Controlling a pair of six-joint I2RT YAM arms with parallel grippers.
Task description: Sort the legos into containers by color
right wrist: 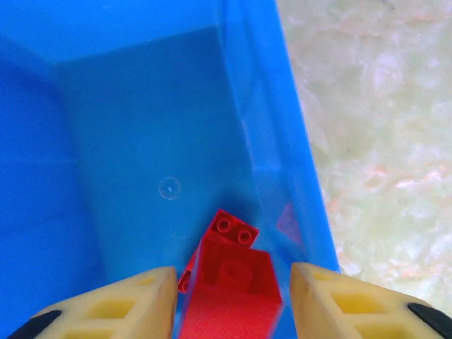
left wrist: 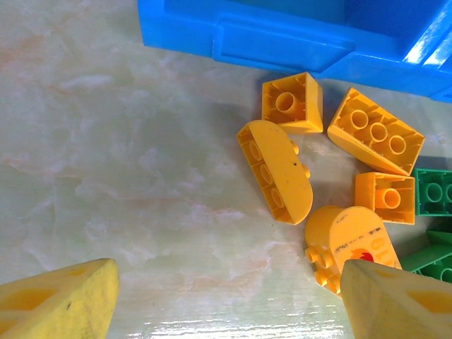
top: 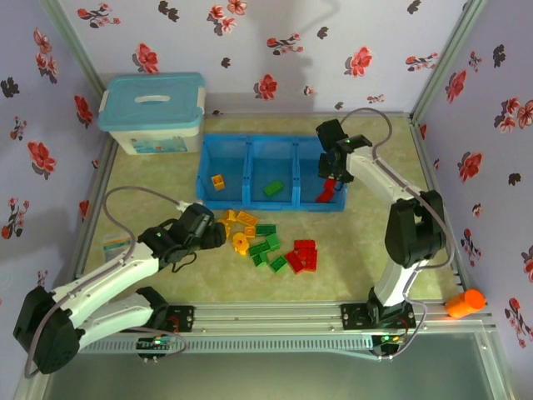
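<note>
L gripper [left wrist: 226,296] gaped over yellow legos [left wrist: 275,173]; R gripper [right wrist: 233,300] part-open round red lego [right wrist: 229,258]; I judged them light, stiff; pinch flat sides.

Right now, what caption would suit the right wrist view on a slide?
The right gripper hangs over red legos in an end compartment of the blue tray.

The work area is enclosed by walls [top: 333,50] papered in pale lavender and printed with red and dark flowers. Aluminium posts [top: 80,50] are set at the back corners. The table top [top: 158,175] is finished in a cream-green marbled pattern, evenly lit, and is edged at the near side by a metal rail [top: 275,313].
</note>
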